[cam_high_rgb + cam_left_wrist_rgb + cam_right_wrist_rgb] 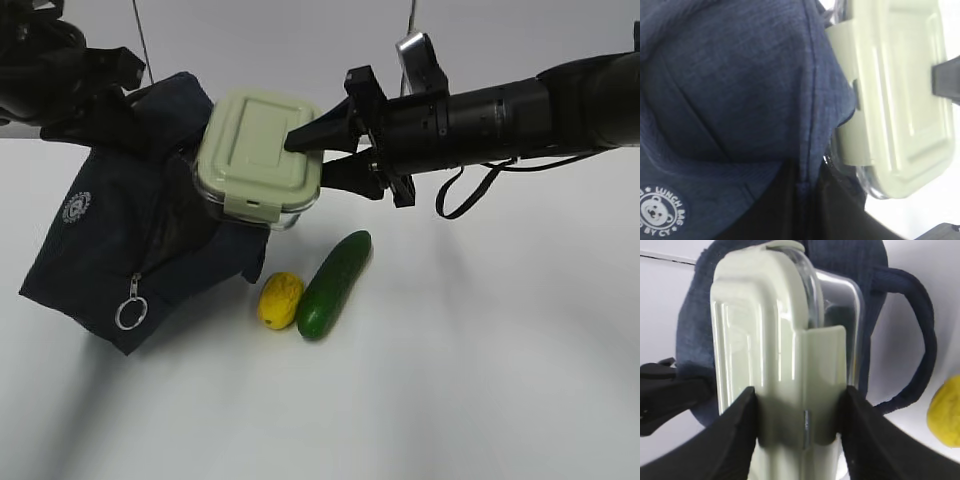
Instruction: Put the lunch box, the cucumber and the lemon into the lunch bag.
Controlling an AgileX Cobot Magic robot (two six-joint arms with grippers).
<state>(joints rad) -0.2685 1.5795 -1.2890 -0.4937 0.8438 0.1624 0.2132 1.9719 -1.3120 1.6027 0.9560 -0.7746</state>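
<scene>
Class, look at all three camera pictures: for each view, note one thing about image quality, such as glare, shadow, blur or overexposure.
Exterior view: soft shadows spread across the white table, and the cucumber shows a faint sheen. Left wrist view: the lunch bag fabric is sharp, while the lunch box lid is washed out and soft. Right wrist view: bright streaks of glare run down the lid, and the lemon is blurred.

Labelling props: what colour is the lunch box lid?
Pale sage green lid; clearest in the exterior view.
</scene>
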